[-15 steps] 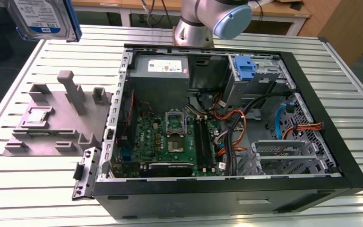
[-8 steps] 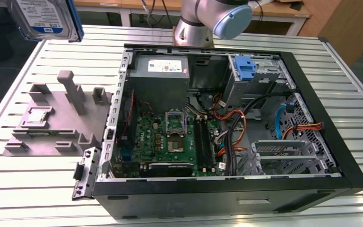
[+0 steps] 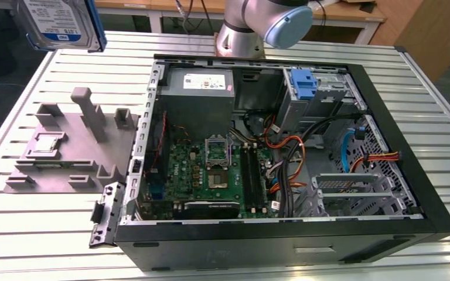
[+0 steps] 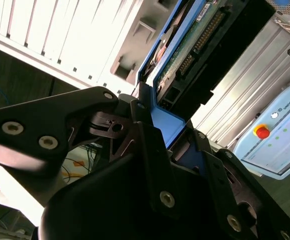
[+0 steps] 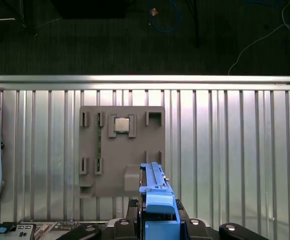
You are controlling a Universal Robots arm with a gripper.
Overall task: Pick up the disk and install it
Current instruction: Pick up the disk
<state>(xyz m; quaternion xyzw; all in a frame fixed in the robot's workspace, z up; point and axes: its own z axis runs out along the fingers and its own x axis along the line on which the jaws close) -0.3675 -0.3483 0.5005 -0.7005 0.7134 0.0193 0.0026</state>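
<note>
Slatted aluminium table (image 3: 37, 234), long parallel ribs, bright and matt; the same ribs run under the camera in the first wrist view (image 5: 234, 150). On it, toward the exterior view's right, lies an open black tower case (image 3: 287, 234) on its side, sheet-metal walls, the interior exposed. Inside: a green motherboard (image 3: 209, 170) near the middle, a grey boxy power supply (image 3: 197, 82) with a white label at the far wall, orange and black cable bundles, and a bare blue plastic bracket (image 3: 307, 85) in the far drive bay. Arm base (image 3: 248, 29), smooth silver cylinder with a pale blue cap, stands at the far edge behind the case. At the exterior view's left of the case sits a grey moulded fixture (image 3: 61, 152), blocky, with upright posts and shallow rectangular pockets; seen from above in the first wrist view (image 5: 122, 150) as a flat rectangle. The disk (image 3: 61, 23), flat silver metal, white label with a blue band, blue plastic carrier round it, hangs in the air over the table's far corner at the exterior view's left, well clear of case and fixture. Gripper (image 4: 164, 125), black angular fingers with bolt heads, is closed narrow onto the blue carrier, holding the disk edge-on (image 5: 154, 185). A small square silver chip (image 5: 122, 124) lies in one fixture pocket.
</note>
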